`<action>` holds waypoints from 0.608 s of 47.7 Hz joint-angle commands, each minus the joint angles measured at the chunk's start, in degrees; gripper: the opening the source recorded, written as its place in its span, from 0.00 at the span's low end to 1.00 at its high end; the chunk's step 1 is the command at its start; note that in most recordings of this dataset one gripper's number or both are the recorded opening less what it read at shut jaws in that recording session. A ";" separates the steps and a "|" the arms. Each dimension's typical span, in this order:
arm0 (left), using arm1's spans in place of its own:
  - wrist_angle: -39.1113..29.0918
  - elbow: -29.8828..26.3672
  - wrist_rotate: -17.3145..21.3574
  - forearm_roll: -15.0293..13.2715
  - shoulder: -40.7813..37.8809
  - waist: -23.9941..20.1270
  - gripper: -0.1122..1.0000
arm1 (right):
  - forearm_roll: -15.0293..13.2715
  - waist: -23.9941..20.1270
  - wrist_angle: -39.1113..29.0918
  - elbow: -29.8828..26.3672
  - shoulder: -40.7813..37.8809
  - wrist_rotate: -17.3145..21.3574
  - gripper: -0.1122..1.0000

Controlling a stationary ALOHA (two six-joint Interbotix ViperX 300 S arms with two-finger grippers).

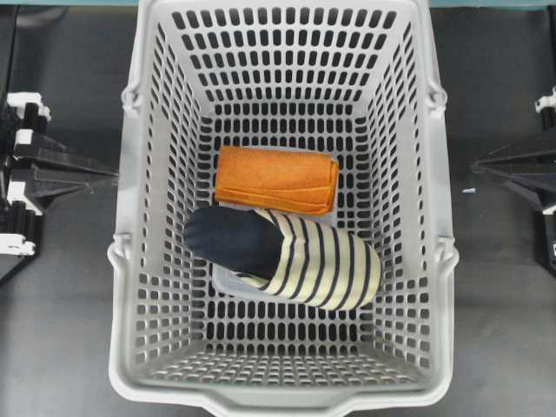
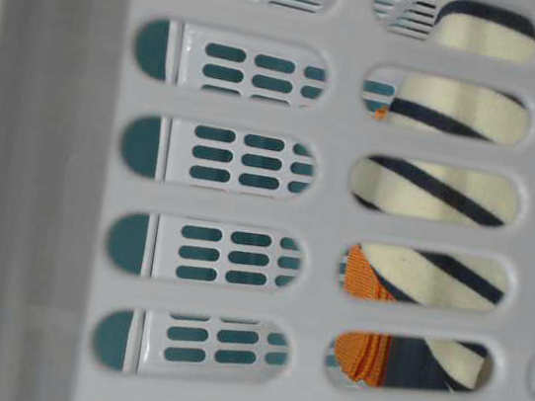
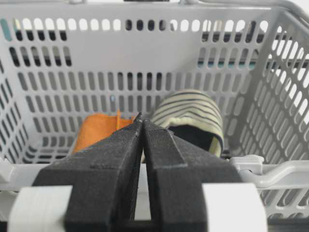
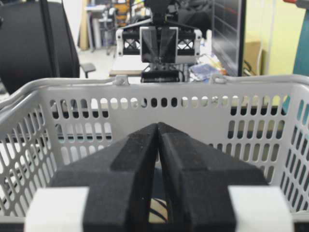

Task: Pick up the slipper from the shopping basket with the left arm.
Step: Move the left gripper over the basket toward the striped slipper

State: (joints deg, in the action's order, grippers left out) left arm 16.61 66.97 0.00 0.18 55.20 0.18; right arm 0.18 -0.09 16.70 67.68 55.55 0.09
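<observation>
The slipper (image 1: 287,256), cream with navy stripes and a dark navy heel, lies on the floor of the light-grey shopping basket (image 1: 287,401), heel to the left. My left gripper (image 1: 111,174) is shut and empty outside the basket's left wall, pointing in at it. In the left wrist view its tips (image 3: 141,118) meet just above the near rim, with the slipper's (image 3: 193,116) opening beyond them. My right gripper (image 1: 476,167) is shut outside the right wall. A strip of slipper (image 4: 157,212) shows below the closed right gripper (image 4: 158,125).
A folded orange cloth (image 1: 276,178) lies just behind the slipper, touching it, and shows left of the slipper in the left wrist view (image 3: 96,133). The basket's tall slotted walls (image 3: 145,72) surround both. The table-level view looks through a slotted wall (image 2: 326,209).
</observation>
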 commanded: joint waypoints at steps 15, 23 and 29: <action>-37.27 -25.75 -2.64 2.37 -6.24 1.14 0.10 | 0.53 -1.67 -2.37 -1.05 2.02 2.55 0.09; -50.80 -38.58 -2.20 2.37 -16.26 2.64 0.10 | 0.53 -1.67 -6.06 -1.14 2.72 2.90 0.09; -56.43 -45.97 -1.41 2.37 -24.17 3.25 0.10 | 0.62 -1.67 -6.59 -1.23 2.81 3.52 0.09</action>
State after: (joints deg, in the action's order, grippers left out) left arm -36.56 27.16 -1.85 2.37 35.86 3.08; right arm 0.53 -1.67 10.11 67.68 58.62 3.25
